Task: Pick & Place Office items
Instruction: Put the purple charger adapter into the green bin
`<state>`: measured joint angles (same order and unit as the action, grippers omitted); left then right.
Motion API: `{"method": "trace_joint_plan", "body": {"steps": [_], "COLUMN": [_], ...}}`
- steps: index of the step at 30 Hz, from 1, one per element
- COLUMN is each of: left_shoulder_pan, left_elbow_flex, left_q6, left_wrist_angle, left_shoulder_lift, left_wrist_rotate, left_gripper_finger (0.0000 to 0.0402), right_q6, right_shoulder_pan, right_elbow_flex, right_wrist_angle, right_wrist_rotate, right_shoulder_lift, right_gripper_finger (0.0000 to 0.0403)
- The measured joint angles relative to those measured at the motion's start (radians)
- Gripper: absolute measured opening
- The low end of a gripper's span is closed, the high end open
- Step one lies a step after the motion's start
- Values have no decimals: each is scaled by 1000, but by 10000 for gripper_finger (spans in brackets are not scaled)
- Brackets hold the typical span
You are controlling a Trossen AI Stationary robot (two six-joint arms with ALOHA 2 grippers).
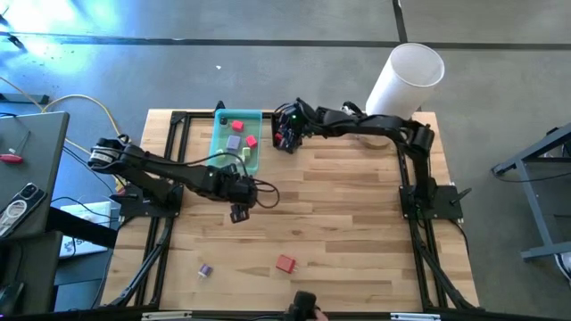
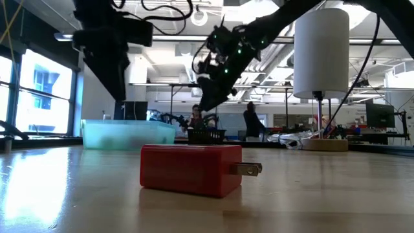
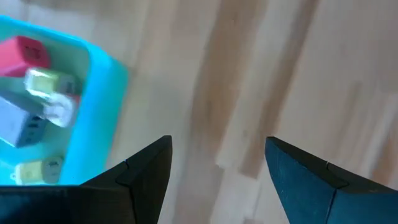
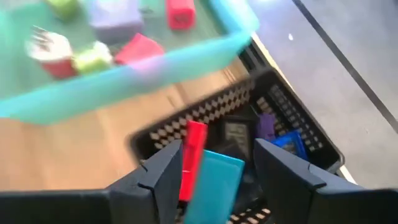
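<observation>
While red, purple and green office items sit in the teal tray, my right gripper hangs parted, holding nothing, above a black basket.

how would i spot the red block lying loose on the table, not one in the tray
Start at the teal tray at the table's far edge, then cross to the near edge. The red block lies there on bare wood, with metal plug prongs on one side; the small purple piece beside it is smaller.
</observation>
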<state>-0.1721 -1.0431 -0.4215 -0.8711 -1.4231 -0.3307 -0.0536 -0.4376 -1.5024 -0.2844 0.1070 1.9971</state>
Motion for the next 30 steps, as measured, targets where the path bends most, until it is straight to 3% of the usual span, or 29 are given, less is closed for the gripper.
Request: {"method": "trace_joint_plan", "body": {"steps": [6,11,19,30], "left_shoulder_pan": [-74,-170,-294,-507], "left_elbow_flex": [0,0,-1,-1], "left_q6": [-3,-78,-607,-1283], "left_wrist_angle": [-125,-122,-181,-174], "left_shoulder_lift": [38,37,34,10], "left_wrist_rotate": [80,180,352,316], "left_gripper_finger": [249,249,249,249], "right_q6": [3,21,27,35], "right_shoulder_pan": [88,195,339,438], "right_elbow_flex": [0,0,0,0], "right_wrist_angle": [-78,-107,-118,-124], "right_wrist_rotate": [-4,-1,-1,-4], "right_shoulder_lift": [-84,-118,-112,-111], "right_gripper_finger": [185,185,185,185]}}
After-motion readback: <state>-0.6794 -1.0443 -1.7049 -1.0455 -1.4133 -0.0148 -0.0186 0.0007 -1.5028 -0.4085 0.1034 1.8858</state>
